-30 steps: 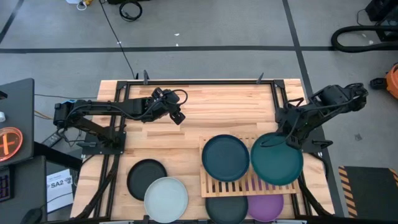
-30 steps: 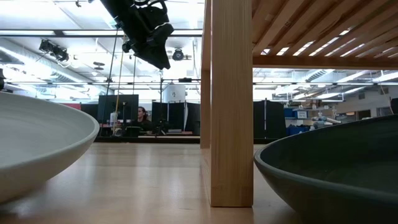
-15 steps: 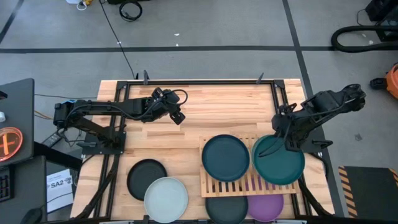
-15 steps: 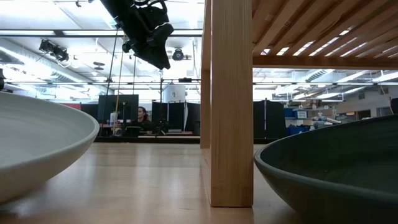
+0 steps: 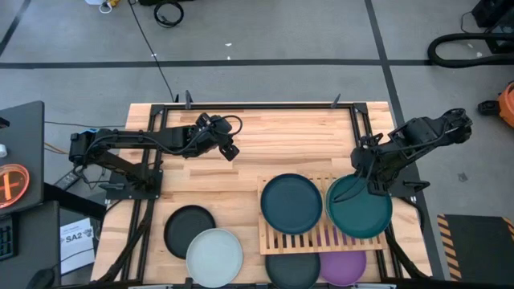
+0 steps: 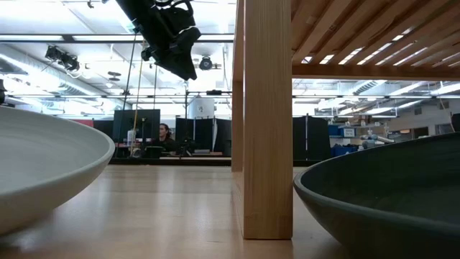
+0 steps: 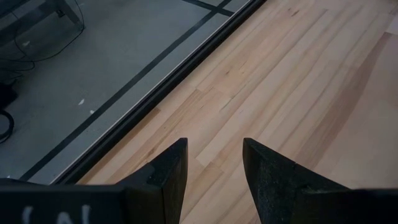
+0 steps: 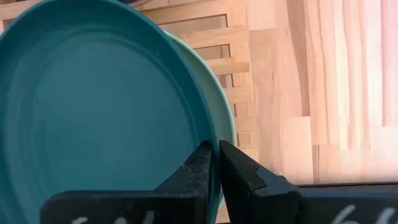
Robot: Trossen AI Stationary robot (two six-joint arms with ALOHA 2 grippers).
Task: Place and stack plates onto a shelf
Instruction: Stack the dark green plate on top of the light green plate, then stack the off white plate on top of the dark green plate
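Note:
A teal plate [image 5: 359,207] lies over the right half of the slatted wooden shelf [image 5: 315,238]. My right gripper [image 5: 371,186] is shut on its far rim. A dark blue plate [image 5: 291,203] lies flat on the shelf's left half, beside the teal one. My left gripper [image 5: 230,151] hangs open above bare wood at the table's far left, touching nothing; the low view shows it high up [image 6: 180,61]. On the table under the shelf's near side sit a dark plate [image 5: 293,269] and a purple plate [image 5: 343,267]. My right gripper pinches the teal plate's far rim [image 8: 217,138] between its two fingers, which stand close together, one over the plate's inner face and one outside it. The fingers come steeply from above. The plate's near part rests on a paler green plate that lies on the shelf's slats [image 8: 208,37].
A black plate [image 5: 190,229] and a pale blue-grey plate [image 5: 214,257] lie on the table left of the shelf, near the front edge. In the low view the pale plate [image 6: 43,165], a shelf leg [image 6: 267,115] and the dark plate [image 6: 388,187] fill the foreground. Bare wood lies at the table's far middle.
My right gripper has sunk a little toward the shelf and rolled slightly, still on the teal plate's rim. The plate has come down with it onto the paler green plate on the shelf's right half. In the last half second nothing has moved.

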